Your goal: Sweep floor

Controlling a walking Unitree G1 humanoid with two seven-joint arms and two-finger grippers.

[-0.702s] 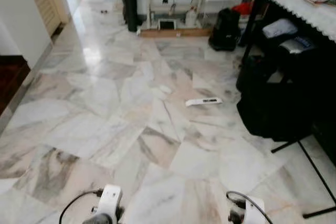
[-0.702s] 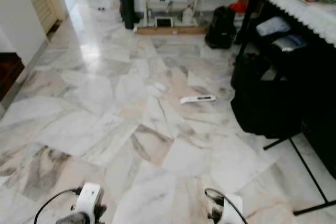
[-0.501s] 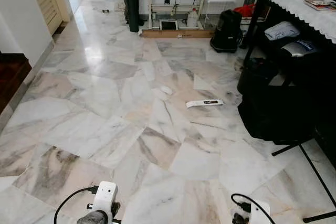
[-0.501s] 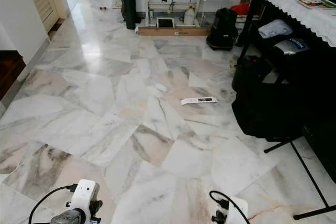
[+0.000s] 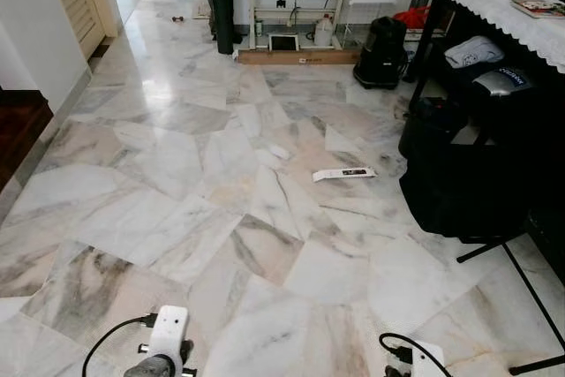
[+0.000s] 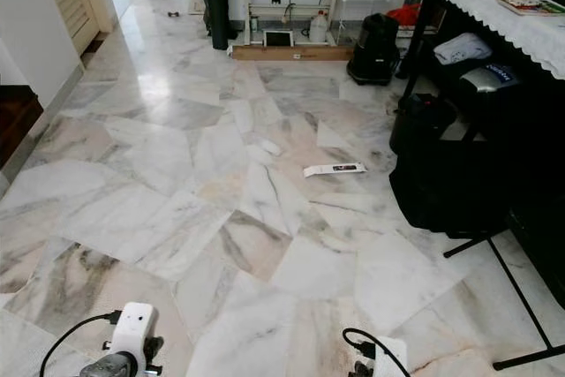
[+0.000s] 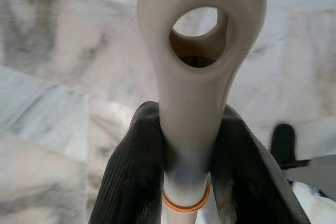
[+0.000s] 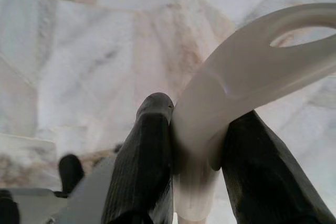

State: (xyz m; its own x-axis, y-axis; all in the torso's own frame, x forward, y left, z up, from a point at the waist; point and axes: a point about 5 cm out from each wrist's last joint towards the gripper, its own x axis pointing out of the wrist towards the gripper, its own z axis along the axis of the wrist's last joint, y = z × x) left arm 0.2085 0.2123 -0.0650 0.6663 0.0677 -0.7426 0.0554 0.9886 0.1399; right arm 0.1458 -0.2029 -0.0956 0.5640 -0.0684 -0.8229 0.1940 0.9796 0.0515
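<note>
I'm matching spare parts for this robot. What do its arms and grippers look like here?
Seen from the head, the left arm and right arm end in white, boxy wrist housings, each with a thin black cable looping off it. Seen from the wrists, the left gripper and right gripper each have two thick black fingers with a finely ribbed surface and rounded tips.

White marbled floor, white paper strip lying flat mid-room
</note>
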